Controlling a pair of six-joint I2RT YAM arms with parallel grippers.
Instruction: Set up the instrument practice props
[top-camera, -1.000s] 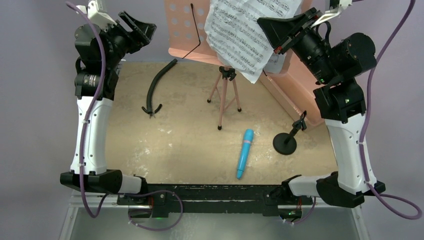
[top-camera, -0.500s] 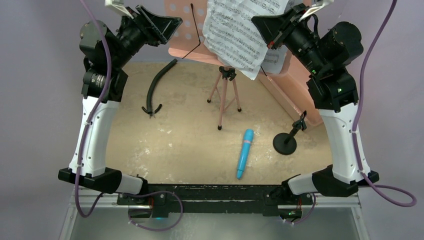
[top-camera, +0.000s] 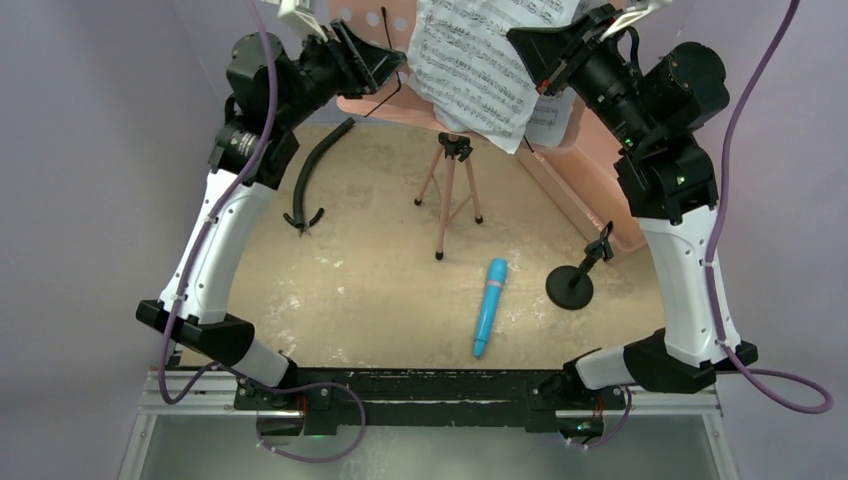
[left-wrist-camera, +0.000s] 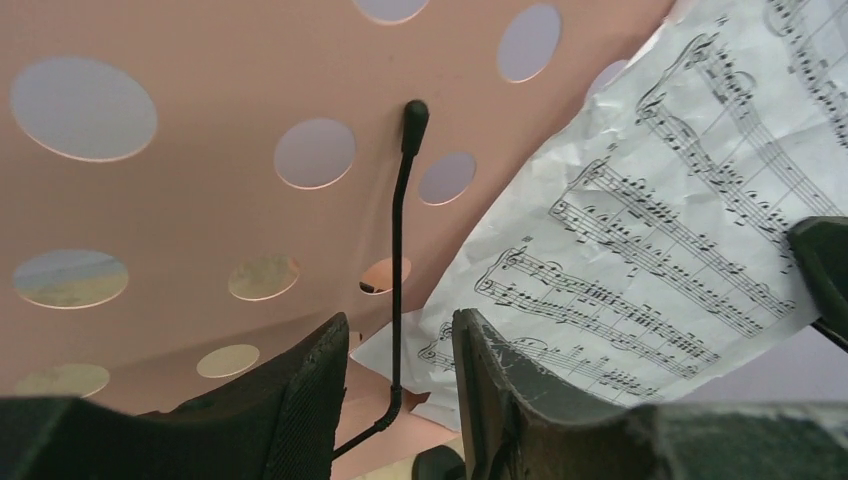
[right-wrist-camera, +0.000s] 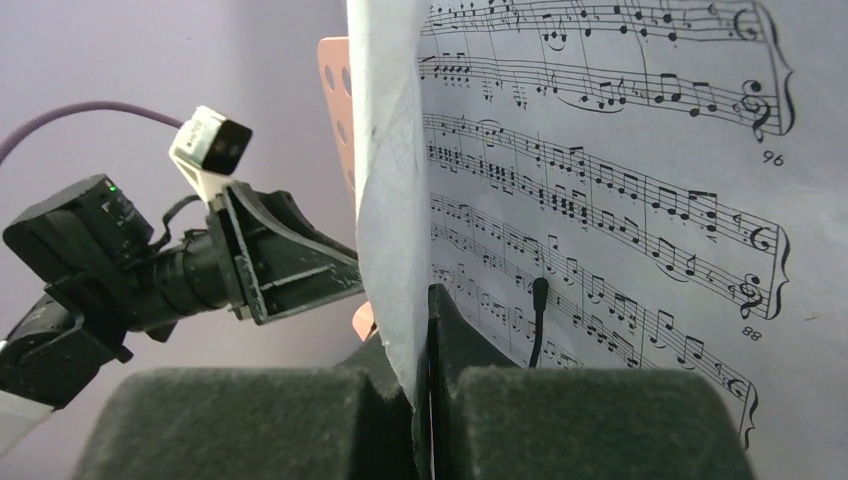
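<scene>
Right hand (right-wrist-camera: 428, 345) clamps a sheet-music page (right-wrist-camera: 600, 250) in front of one marked 96 and 88; left hand (left-wrist-camera: 398, 335) apart.

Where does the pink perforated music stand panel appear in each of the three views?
Top external: music stand panel at top centre, partly behind the sheet music.
Left wrist: fills the left and centre.
Right wrist: thin strip, upper left.
Shared landmark: the sheet music, right of the panel in every view.
</scene>
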